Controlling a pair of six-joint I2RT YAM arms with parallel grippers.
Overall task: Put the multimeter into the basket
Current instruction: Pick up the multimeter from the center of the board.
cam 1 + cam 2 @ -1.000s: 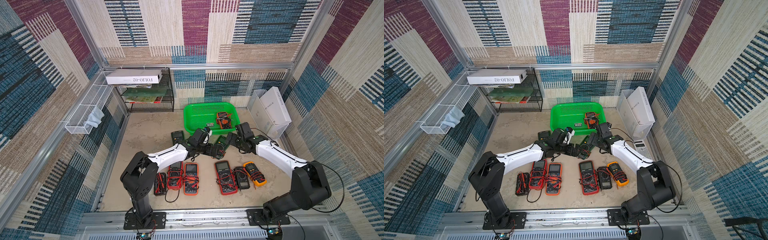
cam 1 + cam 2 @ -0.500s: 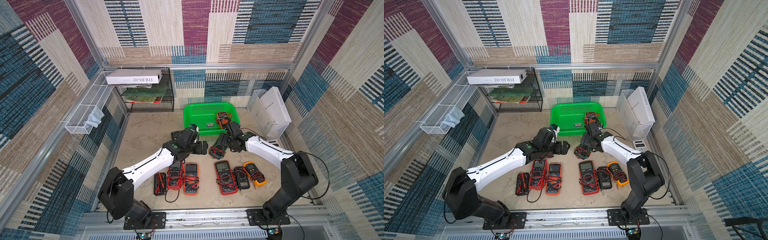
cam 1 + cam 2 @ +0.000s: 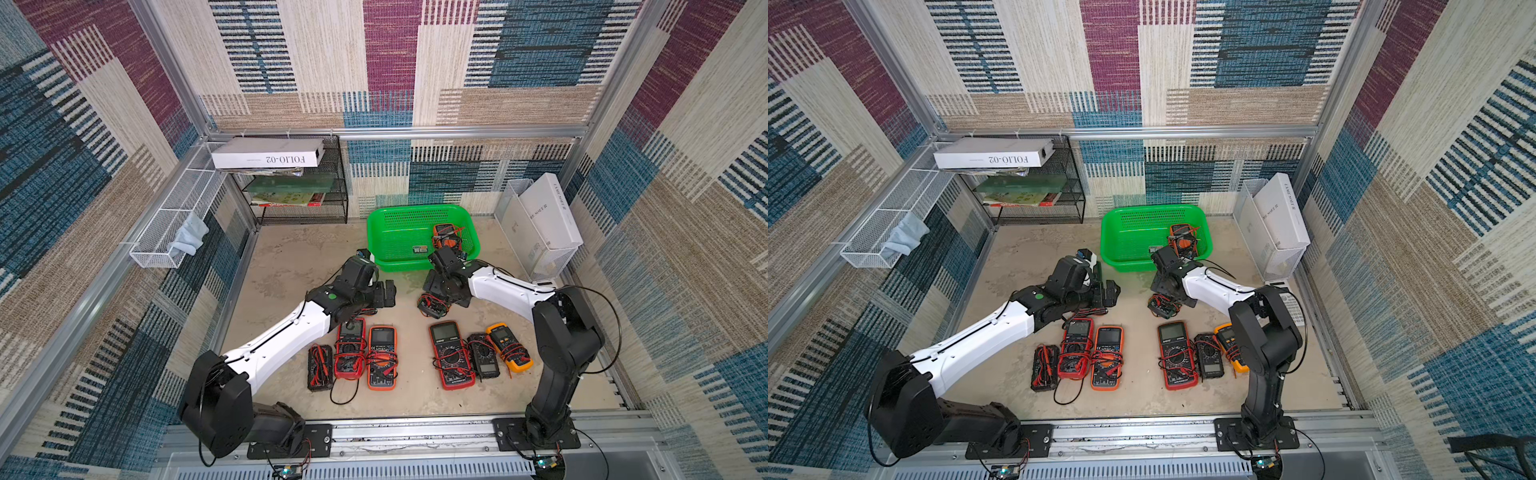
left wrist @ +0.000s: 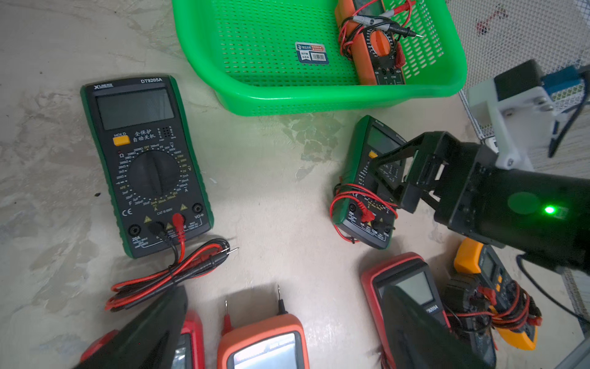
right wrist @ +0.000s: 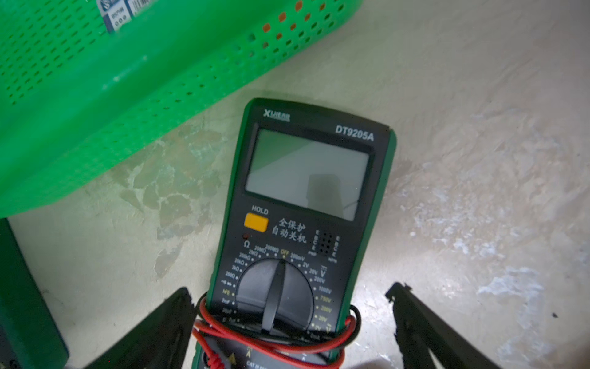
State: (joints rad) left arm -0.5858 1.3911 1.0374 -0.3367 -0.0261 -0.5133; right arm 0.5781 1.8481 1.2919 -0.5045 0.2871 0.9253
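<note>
Since a second ago our left arm has stretched away from the centre; its left gripper is spread wide, gripping nothing. Far centre stands the bright green perforated plastic basket, an orange meter inside. Just near of it, on the beige floor, lies the dark-green-cased, black-faced multimeter, grey display blank, red and black leads wound round its lower end. Our right gripper straddles it, fingers released either side.

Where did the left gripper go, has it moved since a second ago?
Yes. The left gripper slid to the robot's left: from opposite the middle of the basket to opposite its left front corner.
</note>
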